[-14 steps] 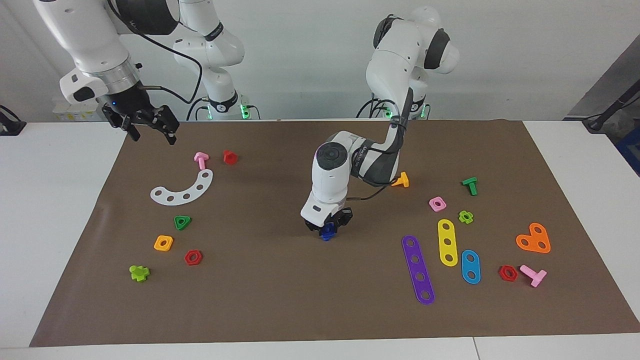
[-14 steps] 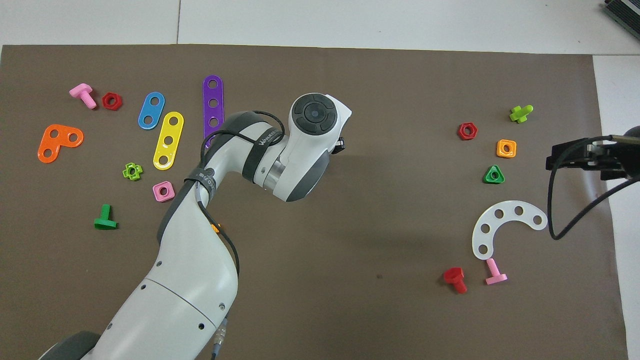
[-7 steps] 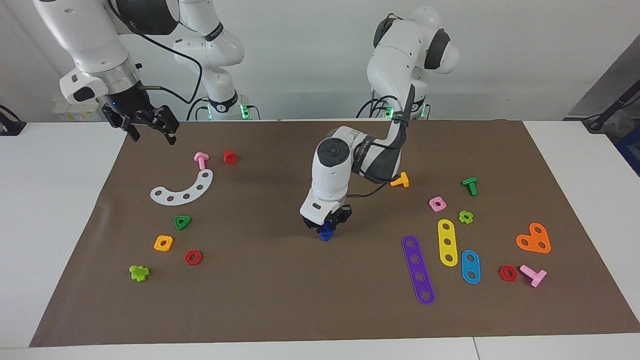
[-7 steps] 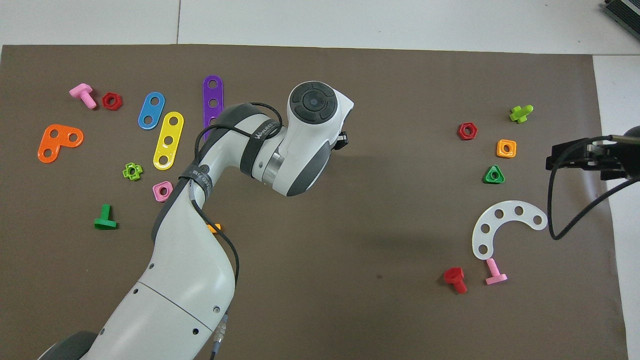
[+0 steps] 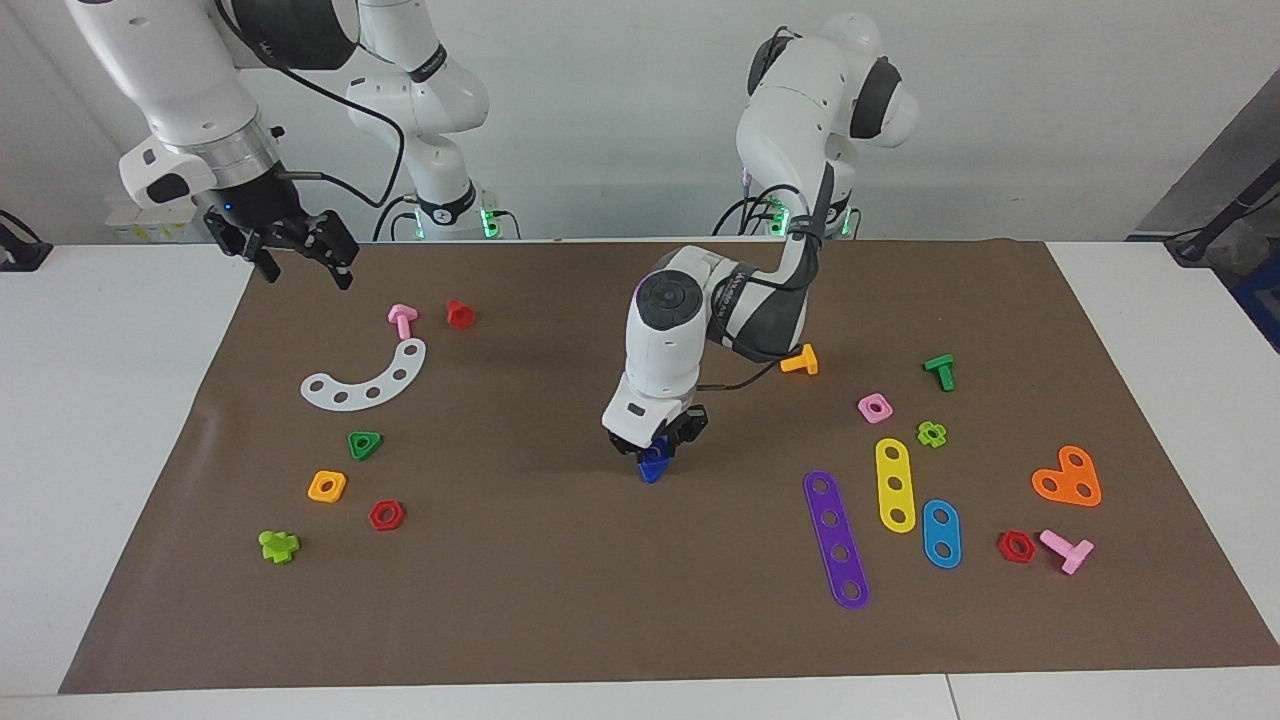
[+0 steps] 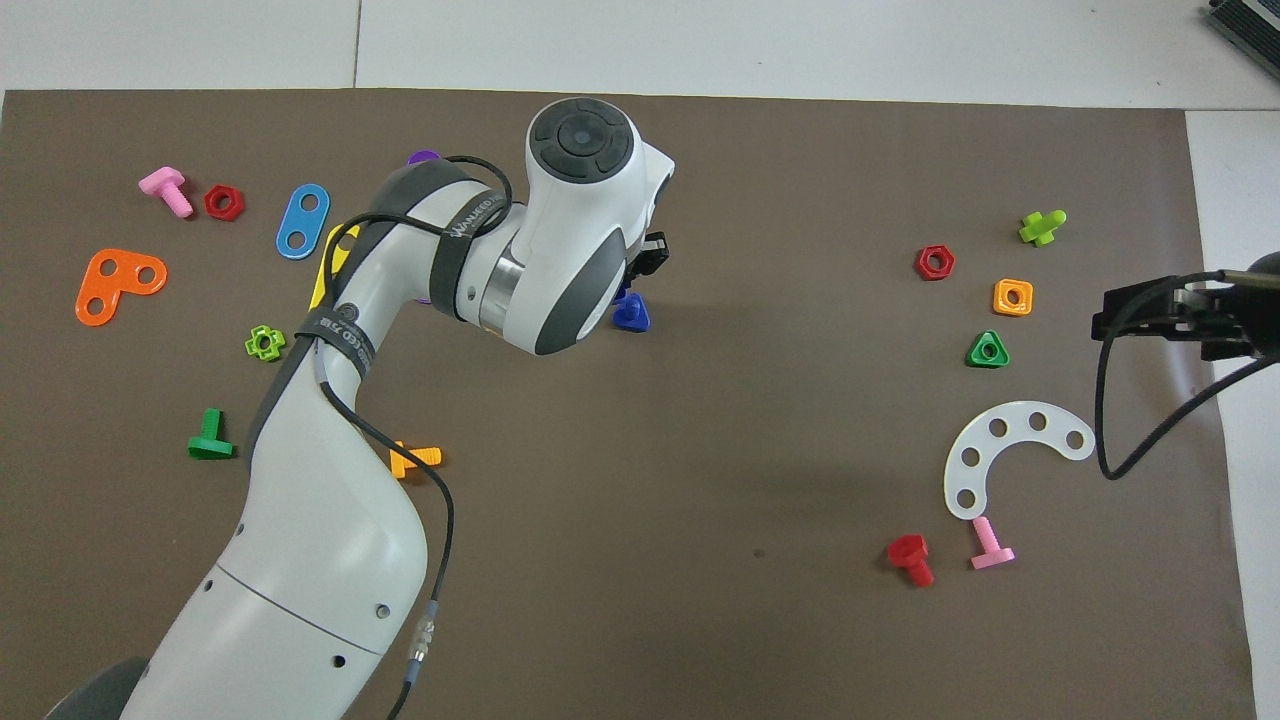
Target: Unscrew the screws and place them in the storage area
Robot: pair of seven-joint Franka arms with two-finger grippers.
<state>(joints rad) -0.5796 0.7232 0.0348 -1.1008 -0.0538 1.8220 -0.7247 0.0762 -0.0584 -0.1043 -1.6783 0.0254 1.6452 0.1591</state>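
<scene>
The left gripper (image 5: 657,446) stood low over the middle of the brown paper sheet (image 5: 560,590) that covered the tabletop, with a blue screw (image 5: 652,468) right at its fingertips. Whether its fingers gripped the screw or had let go could not be told. In the overhead view a blue piece showed just beside the gripper, clear of any nut. The right gripper (image 5: 300,250) waited, fingers spread and holding nothing, above the paper's edge at the right arm's end. By this evidence the blue screw had not yet reached the storage area; pink (image 5: 402,320), red (image 5: 459,314), orange (image 5: 801,361) and green (image 5: 940,371) bolts lay loose on the paper.
</scene>
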